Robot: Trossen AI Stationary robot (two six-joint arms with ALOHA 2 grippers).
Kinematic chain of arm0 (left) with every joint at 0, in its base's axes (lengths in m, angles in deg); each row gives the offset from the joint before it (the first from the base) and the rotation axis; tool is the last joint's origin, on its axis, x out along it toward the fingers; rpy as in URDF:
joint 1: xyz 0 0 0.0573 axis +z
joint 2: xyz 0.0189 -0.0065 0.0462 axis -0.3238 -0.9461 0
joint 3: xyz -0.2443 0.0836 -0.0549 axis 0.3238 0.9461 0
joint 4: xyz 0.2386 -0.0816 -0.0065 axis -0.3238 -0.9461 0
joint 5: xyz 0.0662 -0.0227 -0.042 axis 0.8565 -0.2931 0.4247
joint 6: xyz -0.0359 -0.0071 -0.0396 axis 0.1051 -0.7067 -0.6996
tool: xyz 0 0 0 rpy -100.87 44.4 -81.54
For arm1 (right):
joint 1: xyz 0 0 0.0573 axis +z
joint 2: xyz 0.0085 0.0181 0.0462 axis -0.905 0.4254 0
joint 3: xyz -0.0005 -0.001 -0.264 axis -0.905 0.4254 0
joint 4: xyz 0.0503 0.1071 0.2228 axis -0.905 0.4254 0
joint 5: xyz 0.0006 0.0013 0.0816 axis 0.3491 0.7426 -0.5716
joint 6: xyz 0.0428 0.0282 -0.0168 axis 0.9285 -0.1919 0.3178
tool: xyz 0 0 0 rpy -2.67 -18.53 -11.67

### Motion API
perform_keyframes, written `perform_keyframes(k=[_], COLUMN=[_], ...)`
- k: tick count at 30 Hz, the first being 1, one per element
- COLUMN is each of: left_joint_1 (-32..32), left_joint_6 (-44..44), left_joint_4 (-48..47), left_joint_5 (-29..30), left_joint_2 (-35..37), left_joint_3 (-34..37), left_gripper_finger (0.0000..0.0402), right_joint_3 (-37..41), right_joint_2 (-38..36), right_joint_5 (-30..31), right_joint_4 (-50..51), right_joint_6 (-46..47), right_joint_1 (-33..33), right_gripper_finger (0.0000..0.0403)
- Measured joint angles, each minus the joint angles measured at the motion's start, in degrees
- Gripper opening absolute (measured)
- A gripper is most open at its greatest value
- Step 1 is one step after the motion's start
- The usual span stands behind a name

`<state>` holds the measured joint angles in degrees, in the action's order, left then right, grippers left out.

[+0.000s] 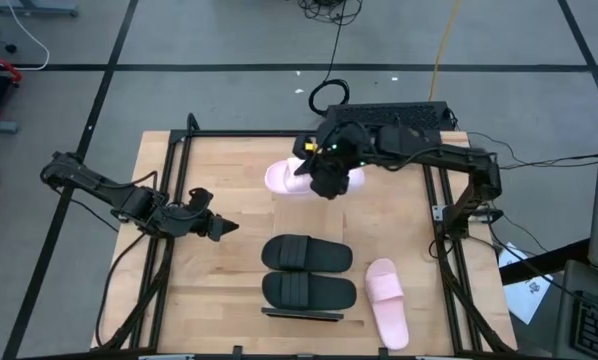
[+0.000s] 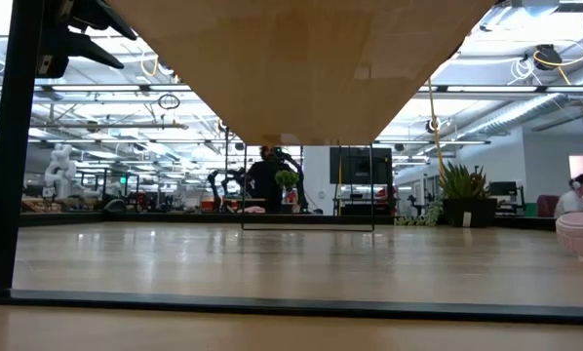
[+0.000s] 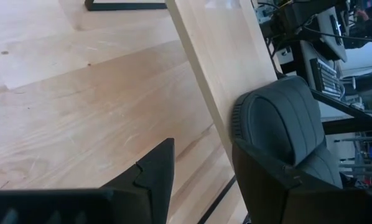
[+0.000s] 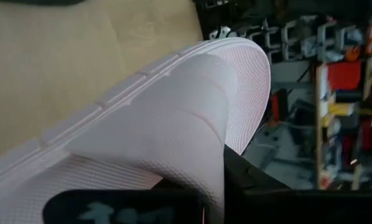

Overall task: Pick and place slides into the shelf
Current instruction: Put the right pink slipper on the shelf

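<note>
Looked like a big open robotics lab: more robot arms (image 2: 225,185) on benches, monitors (image 2: 360,166), exposed ceiling pipes, potted plant (image 2: 459,185).

No readable text, labels, brand names, numbers or signs appear on any object in any of the four views.

The left tool's (image 3: 198,186) two dark fingers (image 3: 152,177) stand apart with nothing between them, above the pale wooden surface (image 3: 68,112). Just beyond them a black slide (image 3: 285,121) rests with its ribbed strap turned toward the camera, touching the edge of the shelf (image 3: 220,56), a long light-wood board that runs away across the surface. A thin black frame bar (image 3: 124,6) shows at the shelf's far end. Past the slide, cluttered room equipment (image 3: 323,37) is visible.
</note>
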<state>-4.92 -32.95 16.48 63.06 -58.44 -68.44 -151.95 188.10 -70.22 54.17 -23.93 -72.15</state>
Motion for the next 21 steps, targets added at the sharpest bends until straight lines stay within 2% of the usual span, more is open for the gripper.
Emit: perform_keyframes(k=[9, 16, 21], left_joint_1=[0.0, 0.2, 1.2], left_joint_6=[-1.0, -1.3, -1.3], left_joint_4=[0.0, 0.0, 0.0], left_joint_5=[0.4, 0.5, 0.5], left_joint_2=[0.0, 0.0, 0.0], left_joint_3=[0.0, 0.0, 0.0], left_gripper_finger=[0.0161, 0.0161, 0.0161], right_joint_3=[12.9, 16.9, 18.4], right_joint_2=[0.1, 0.0, 0.2], right_joint_5=[0.2, 0.3, 3.9], right_joint_4=[-14.9, -19.4, -23.6], right_joint_6=[-8.6, -7.8, -6.8], right_joint_1=[0.0, 0.0, 0.0], right_gripper_finger=[0.0005, 0.0003, 0.0002])
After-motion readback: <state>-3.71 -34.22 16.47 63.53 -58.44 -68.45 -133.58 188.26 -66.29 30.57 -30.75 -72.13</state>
